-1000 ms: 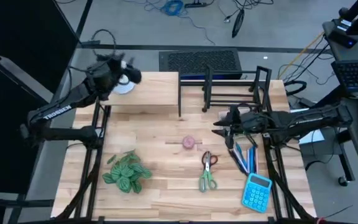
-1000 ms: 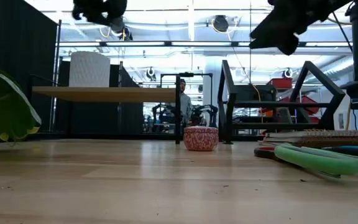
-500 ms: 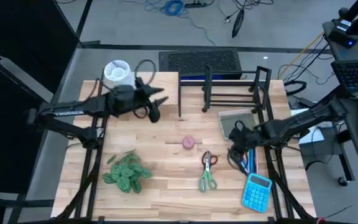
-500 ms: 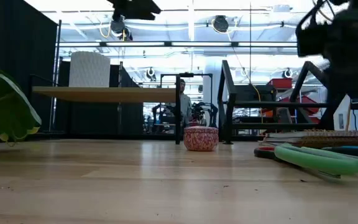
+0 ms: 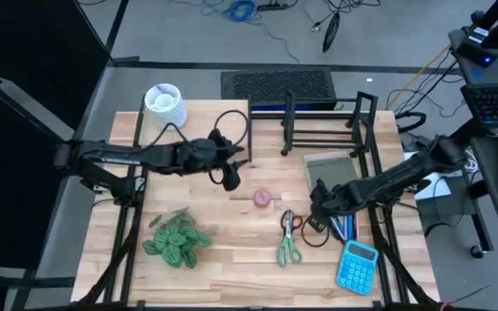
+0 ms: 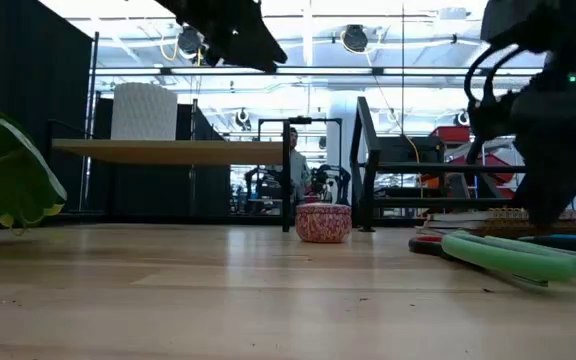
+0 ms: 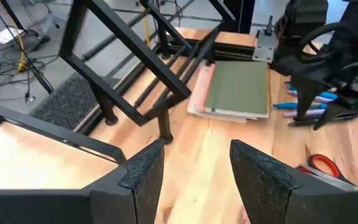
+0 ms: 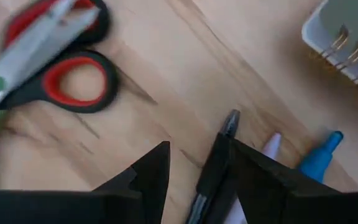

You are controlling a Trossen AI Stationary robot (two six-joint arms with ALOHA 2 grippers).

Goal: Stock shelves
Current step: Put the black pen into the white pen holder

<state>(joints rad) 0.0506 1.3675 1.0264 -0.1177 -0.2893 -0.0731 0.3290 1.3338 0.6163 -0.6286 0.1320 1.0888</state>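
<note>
Stocking barely begun, judging by the layout: only white cup [image 5: 164, 104] standing on pale-wood riser shelf [image 5: 199, 126], behind left tool [image 5: 229, 169]; black wire rack [image 5: 322, 125] beside it apparently unfilled. Left tool [image 7: 191, 180] hovering released, nothing between fingers, pink tin [image 5: 262, 198] just ahead. Right tool [image 8: 194, 180] spread open directly over black pen [image 8: 215, 168], not gripping it; scissors [image 5: 289, 235], notebooks [image 5: 331, 170], calculator [image 5: 357, 265], plant [image 5: 176, 238] left loose on wooden worktop [image 5: 223, 259]. Behind: workshop hall, ceiling lights, person standing far off.
</note>
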